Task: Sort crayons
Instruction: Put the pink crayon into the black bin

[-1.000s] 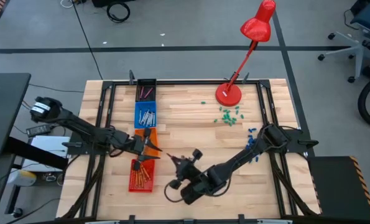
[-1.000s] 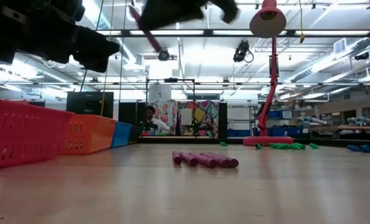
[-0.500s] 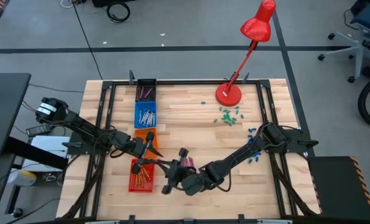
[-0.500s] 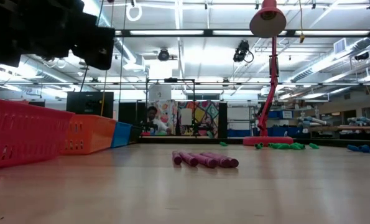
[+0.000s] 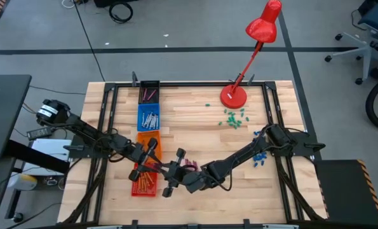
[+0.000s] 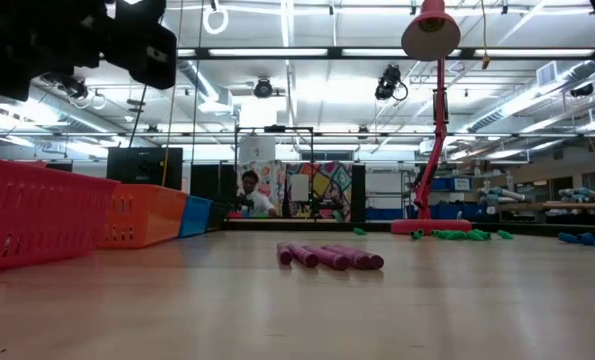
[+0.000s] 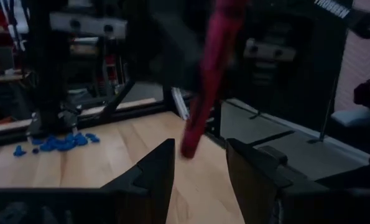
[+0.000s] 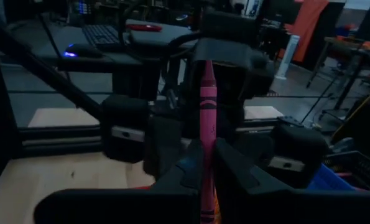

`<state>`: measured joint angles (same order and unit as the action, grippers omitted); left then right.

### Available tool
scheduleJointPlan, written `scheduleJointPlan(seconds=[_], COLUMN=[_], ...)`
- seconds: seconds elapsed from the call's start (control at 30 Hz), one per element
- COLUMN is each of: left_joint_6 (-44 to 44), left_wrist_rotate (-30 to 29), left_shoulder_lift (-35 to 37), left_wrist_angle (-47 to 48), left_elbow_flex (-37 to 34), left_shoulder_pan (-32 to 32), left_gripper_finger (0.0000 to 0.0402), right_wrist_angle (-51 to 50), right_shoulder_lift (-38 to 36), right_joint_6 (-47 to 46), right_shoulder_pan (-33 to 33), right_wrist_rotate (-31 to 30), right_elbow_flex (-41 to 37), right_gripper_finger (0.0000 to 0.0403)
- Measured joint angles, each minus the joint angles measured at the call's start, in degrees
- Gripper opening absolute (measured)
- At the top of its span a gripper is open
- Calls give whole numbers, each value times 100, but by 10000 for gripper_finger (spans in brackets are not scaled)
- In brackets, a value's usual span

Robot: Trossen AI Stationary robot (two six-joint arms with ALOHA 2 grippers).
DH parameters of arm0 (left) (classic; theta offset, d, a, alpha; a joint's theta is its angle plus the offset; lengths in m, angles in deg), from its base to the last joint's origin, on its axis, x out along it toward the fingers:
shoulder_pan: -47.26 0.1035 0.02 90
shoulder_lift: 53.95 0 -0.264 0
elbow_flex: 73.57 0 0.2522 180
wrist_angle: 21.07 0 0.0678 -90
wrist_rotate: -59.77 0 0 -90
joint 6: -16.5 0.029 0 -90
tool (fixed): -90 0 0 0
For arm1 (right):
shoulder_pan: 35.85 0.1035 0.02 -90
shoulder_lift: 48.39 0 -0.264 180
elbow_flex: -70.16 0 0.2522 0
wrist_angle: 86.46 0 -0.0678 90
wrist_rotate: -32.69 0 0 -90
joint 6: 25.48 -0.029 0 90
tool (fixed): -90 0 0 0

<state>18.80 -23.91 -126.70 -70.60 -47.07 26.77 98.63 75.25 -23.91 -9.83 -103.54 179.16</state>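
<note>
Red bin [image 5: 144, 181]: orange crayons. Blue bin [image 5: 148, 118]: grey. Right hand [image 8: 203, 163] pinching magenta crayon [image 8: 206, 112]; left hand [image 7: 199, 169] spread.

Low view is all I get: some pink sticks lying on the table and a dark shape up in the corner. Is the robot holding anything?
Observer: Yes. The right hand is shut on a magenta crayon, which sticks out past its fingers.
Operator: And the other arm?
Observer: The left hand is open. That crayon shows just ahead of it, between its fingers, not gripped.
Operator: What's inside those baskets?
Observer: From above, the red basket holds orange crayons.
</note>
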Motion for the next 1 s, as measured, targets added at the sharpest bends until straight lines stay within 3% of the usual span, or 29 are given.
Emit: scheduleJointPlan(seconds=[0.33, 0.67, 1.0], left_joint_6=[3, 12, -254], left_wrist_rotate=[2, -126, -154], left_shoulder_lift=[0, 0, 2], left_wrist_angle=[-107, -116, 241], left_elbow_flex=[0, 0, 7], left_shoulder_pan=[0, 18, 281], left_gripper_finger=[122, 40, 42], right_wrist_angle=[-20, 87, 142], right_shoulder_lift=[0, -2, -2], right_joint_6=[-61, -584, -566], right_shoulder_pan=[-2, -116, -142], right_wrist_rotate=[5, 98, -66], right_elbow_flex=[-33, -304, -310], right_gripper_finger=[30, 32, 110])
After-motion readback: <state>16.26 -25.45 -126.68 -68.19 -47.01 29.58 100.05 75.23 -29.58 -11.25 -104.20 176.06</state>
